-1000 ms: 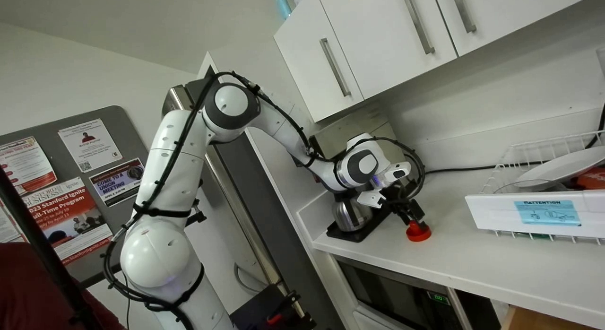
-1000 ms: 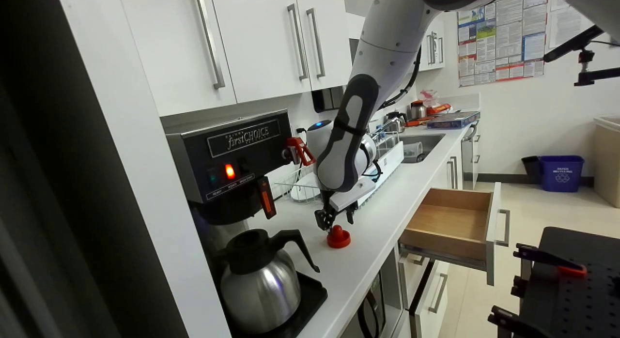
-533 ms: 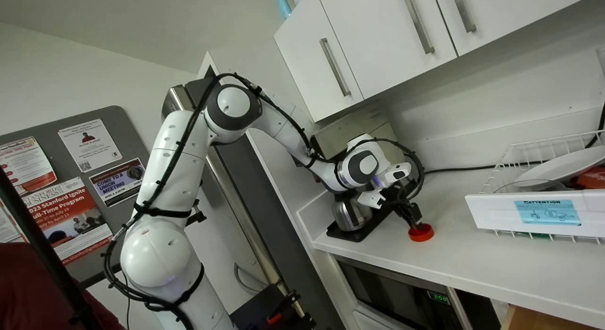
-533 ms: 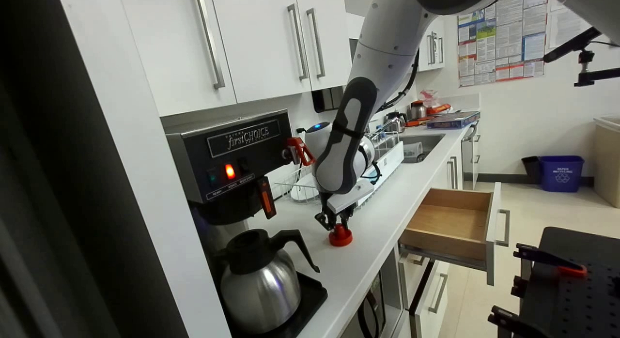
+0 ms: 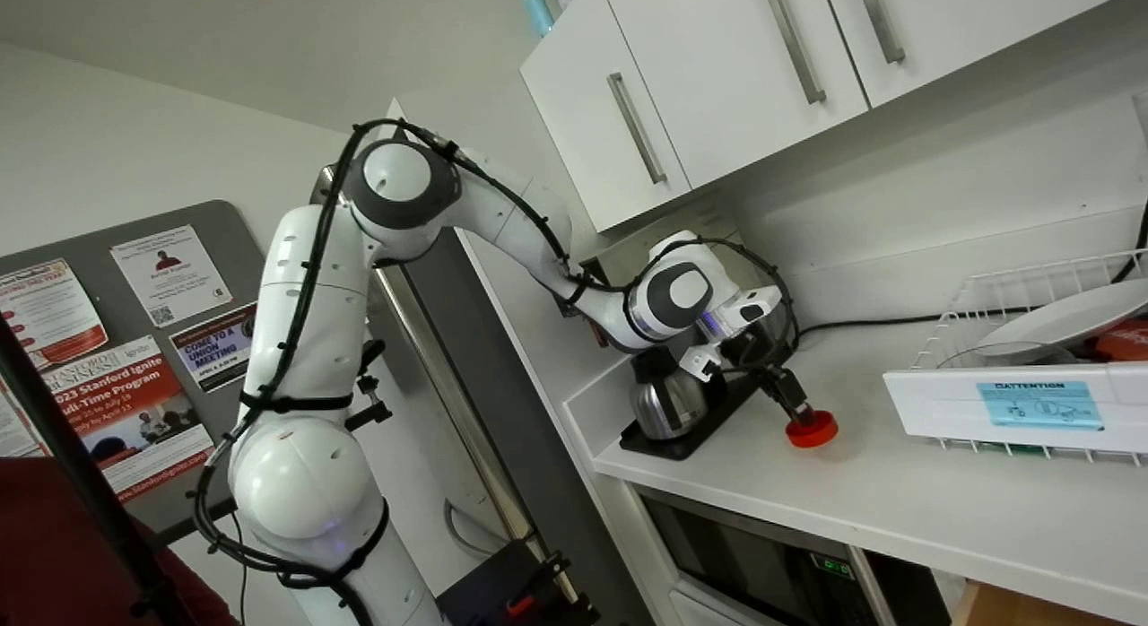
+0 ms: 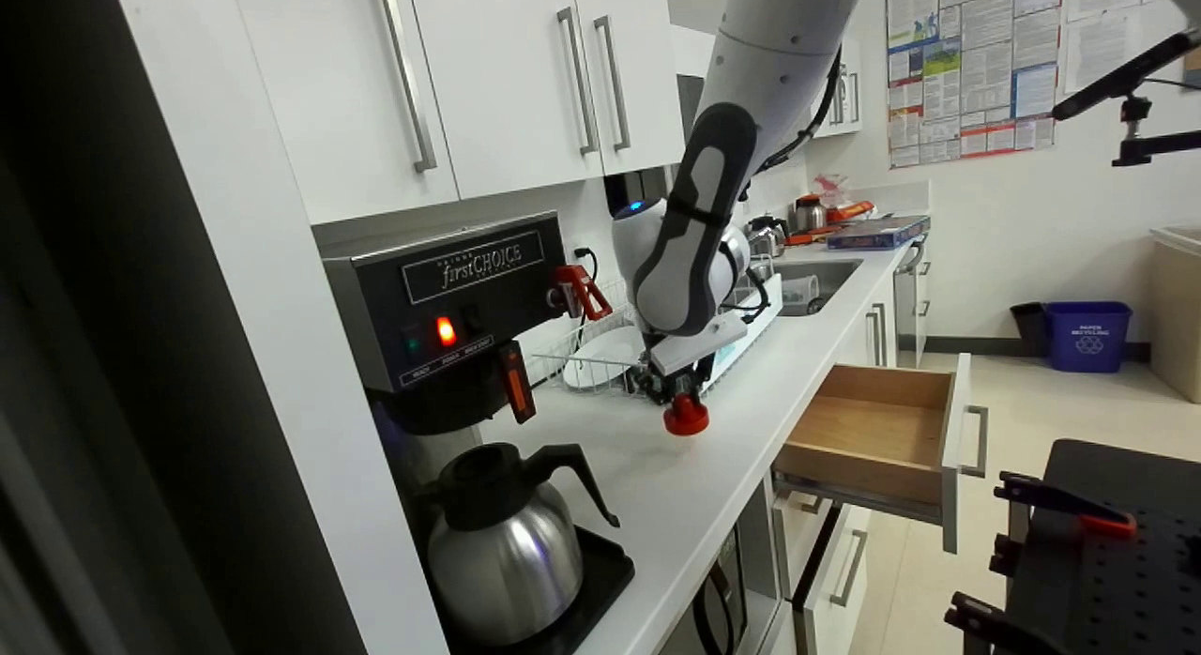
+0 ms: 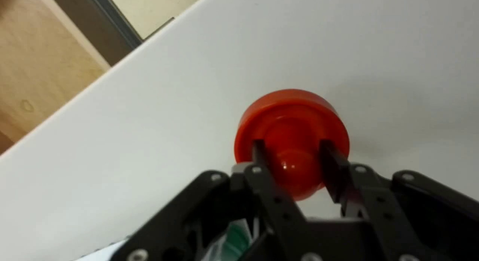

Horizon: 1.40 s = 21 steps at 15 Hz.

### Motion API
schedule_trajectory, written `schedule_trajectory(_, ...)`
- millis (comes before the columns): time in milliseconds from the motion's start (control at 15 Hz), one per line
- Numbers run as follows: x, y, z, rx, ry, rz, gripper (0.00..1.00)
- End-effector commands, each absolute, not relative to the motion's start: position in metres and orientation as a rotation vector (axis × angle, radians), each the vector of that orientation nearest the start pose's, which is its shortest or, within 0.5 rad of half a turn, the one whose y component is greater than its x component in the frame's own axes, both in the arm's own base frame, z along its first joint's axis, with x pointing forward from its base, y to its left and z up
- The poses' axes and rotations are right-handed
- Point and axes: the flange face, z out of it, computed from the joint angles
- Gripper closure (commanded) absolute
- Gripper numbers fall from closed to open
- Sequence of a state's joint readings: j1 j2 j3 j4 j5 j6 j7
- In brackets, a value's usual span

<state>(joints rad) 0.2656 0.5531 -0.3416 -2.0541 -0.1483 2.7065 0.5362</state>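
Observation:
A round red piece [image 7: 293, 98] with a wide rim and a domed knob hangs from my gripper [image 7: 292, 144]. The dark fingers [image 7: 333, 167] press on both sides of the knob, so the jaws are shut on it. In both exterior views the red piece [image 5: 814, 430] is just above the white counter [image 6: 624, 505], with a faint reddish glow beneath it. Its rim faces down, and it looks slightly tilted in an exterior view. The fingers hide part of the knob's sides.
A steel carafe [image 6: 507, 561] on a black base stands by the coffee maker [image 6: 460, 303]. A dish rack [image 5: 995, 406] holds a white plate [image 5: 1067, 323]. An open wooden drawer [image 6: 868, 425] juts out below the counter edge. White cabinets [image 5: 726, 70] hang overhead.
The jaws, apart around the knob a second ago, closed on it by half a second ago. Since then the gripper and red piece have risen off the counter and shifted toward the dish rack.

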Motion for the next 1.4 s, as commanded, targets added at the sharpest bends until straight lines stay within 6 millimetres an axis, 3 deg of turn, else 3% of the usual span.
schedule_trajectory(0,0.563,-0.09,0.234,-3.244,0.955,-0.306,0.87)
schedule_trajectory(200,0.541,-0.125,0.253,-3.236,1.071,-0.334,0.87)
schedule_trajectory(267,0.562,-0.122,0.238,-3.256,1.002,-0.354,0.62)
schedule_trajectory(400,0.55,-0.134,0.246,-3.247,1.041,-0.358,0.62)
schedule_trajectory(600,0.546,-0.133,0.247,-3.241,1.043,-0.352,0.62)
schedule_trajectory(667,0.546,-0.131,0.247,-3.242,1.038,-0.351,0.87)
schedule_trajectory(1000,0.561,-0.212,0.22,-3.137,1.382,-0.202,0.87)
schedule_trajectory(1333,0.556,-0.302,0.178,-2.941,1.662,-0.078,0.87)
